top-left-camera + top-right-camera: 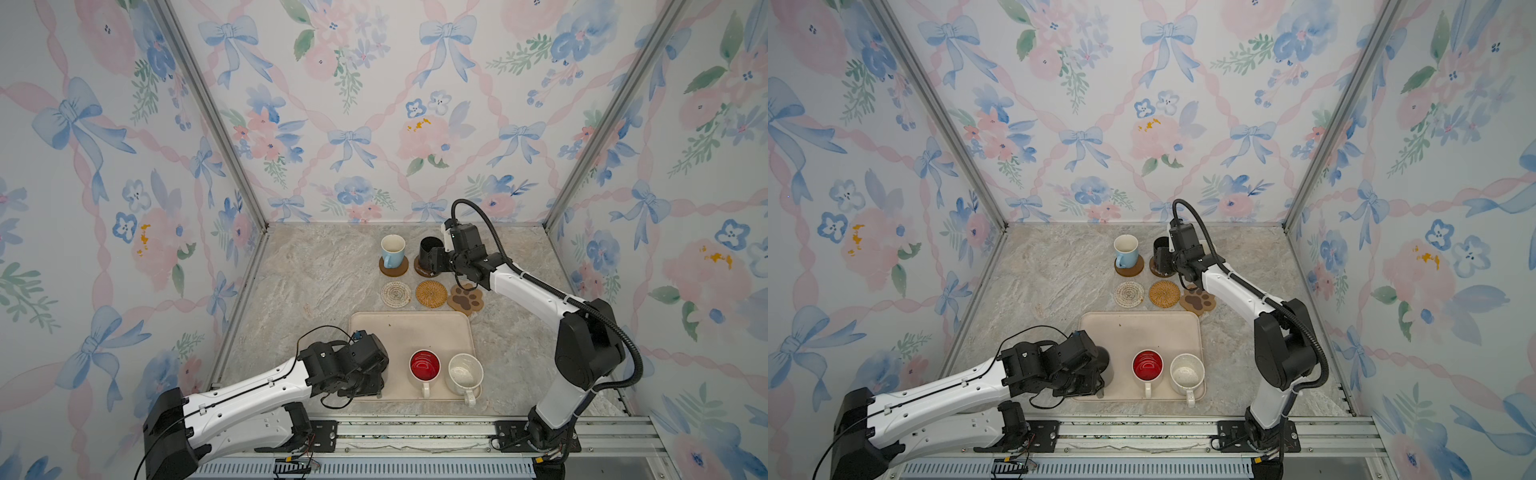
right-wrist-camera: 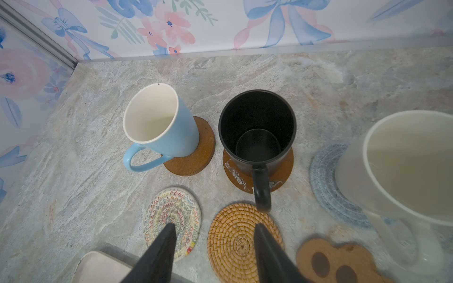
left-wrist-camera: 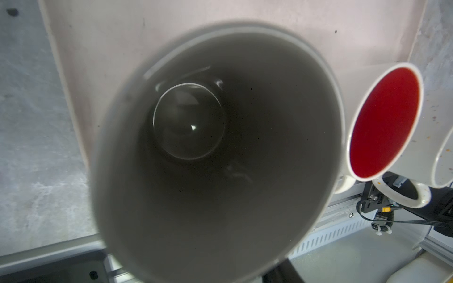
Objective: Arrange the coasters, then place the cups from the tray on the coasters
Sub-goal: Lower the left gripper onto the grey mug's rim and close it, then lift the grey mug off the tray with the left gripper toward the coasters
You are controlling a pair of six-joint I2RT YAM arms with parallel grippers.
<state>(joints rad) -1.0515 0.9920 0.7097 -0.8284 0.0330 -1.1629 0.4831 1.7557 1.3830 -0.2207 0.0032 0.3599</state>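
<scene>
On the marble tabletop (image 1: 316, 274), the grey mug (image 3: 220, 147) sat in the near-left corner of the tray (image 1: 409, 328) under the left gripper (image 1: 368, 382), whose jaws were part open. The mug was probably heavy, glazed and breakable, and best pinched across its rim wall. The red-lined mug (image 1: 424, 365) stood just beside it, and the right gripper (image 2: 215, 252) gaped empty beyond the tray.
</scene>
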